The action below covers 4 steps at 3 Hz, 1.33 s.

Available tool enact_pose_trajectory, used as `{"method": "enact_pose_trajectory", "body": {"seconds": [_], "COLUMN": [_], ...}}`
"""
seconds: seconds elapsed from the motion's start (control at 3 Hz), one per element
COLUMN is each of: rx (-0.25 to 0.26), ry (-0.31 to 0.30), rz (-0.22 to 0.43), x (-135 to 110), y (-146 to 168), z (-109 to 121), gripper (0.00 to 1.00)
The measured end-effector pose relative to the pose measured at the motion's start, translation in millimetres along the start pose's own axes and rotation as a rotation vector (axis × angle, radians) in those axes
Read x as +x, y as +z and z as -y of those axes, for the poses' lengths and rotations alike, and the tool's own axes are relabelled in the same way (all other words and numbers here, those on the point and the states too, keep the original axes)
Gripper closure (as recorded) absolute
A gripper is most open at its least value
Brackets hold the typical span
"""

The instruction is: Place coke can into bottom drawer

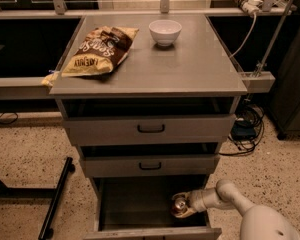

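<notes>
The bottom drawer (140, 204) is pulled open at the foot of the grey cabinet, with a dark interior. The coke can (178, 205) stands inside it at the right side, its silver top showing and its red body dim in shadow. My gripper (182, 206) reaches into the drawer from the right, its pale fingers around the can. The white arm (230, 196) runs back to the lower right corner.
On the cabinet top (190, 69) lie a brown and yellow chip bag (97, 51) at the left and a white bowl (165, 32) at the back. The two upper drawers (150, 129) with black handles stand slightly ajar. A black stand leg (57, 199) lies on the floor at left. Cables (245, 129) hang at right.
</notes>
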State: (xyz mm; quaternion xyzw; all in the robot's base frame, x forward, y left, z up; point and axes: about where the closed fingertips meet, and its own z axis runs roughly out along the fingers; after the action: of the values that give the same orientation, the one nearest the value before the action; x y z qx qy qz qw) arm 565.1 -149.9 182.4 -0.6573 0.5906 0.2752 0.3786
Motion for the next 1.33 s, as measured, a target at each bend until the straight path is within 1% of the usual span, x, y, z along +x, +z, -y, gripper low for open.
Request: {"method": "enact_pose_trajectory", "body": {"seconds": [0.67,1.0,1.33], "rx": [-0.016,-0.016,-0.016], "ry": [0.023,0.023,0.023], "rz": [-0.011,-0.011,-0.011], "x": [20.5,16.6,16.5], "y": [10.2,7.4,7.4], "z": [-8.6,-7.7,-7.7], "gripper": [1.0,0.82,0.57]}}
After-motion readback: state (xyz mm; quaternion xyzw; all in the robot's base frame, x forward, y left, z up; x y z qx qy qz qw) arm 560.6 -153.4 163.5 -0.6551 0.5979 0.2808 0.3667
